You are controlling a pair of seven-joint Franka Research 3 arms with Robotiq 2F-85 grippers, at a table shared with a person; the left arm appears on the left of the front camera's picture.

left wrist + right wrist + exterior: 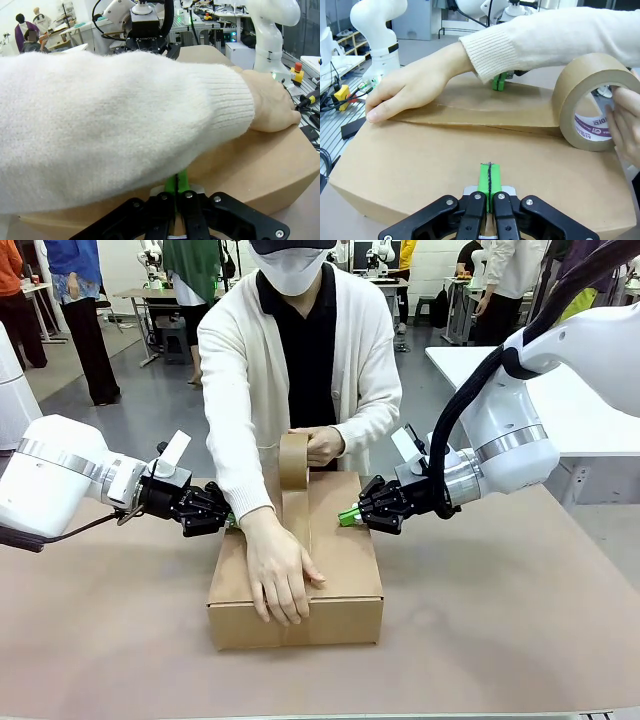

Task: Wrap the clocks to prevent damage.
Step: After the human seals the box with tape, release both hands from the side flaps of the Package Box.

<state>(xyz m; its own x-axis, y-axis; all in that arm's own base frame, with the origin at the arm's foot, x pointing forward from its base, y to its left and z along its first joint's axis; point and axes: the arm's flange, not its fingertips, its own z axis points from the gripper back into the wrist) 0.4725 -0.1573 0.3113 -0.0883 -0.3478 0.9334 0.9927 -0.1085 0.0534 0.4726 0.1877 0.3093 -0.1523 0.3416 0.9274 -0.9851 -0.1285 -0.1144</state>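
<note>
Left arm (60,475) comes in low from the left side. Left pincer (229,520) closed, green pads pressed together with nothing between them, tip on top of the cardboard box (345,560) near its left edge, under the person's sleeve (240,430). In the left wrist view the same pincer (177,186) shows its pads meeting over the box lid, with the white knitted sleeve lying across just above.

Box sits mid-worktop (500,640), flaps shut, long side running away from the robot. No clock visible; cannot tell what is inside the box.

Person stands at the far side, leaning over the box. One hand (280,575) lies flat on the lid near the front edge, fingers spread, pressing on a strip of brown tape (485,112) that runs along the lid's middle seam. The other hand (322,445) holds a roll of brown tape (294,462) upright at the far end of the lid; the strip leads from the roll toward the flat hand. In the right wrist view the roll (592,100) stands on edge, touching the lid, fingers through its core.

Right pincer (348,516) closed, pads together and holding nothing, tip on top of the box near its right edge. In the right wrist view its pads (489,181) rest on the cardboard. Right arm (520,430) reaches in from the right side.
</note>
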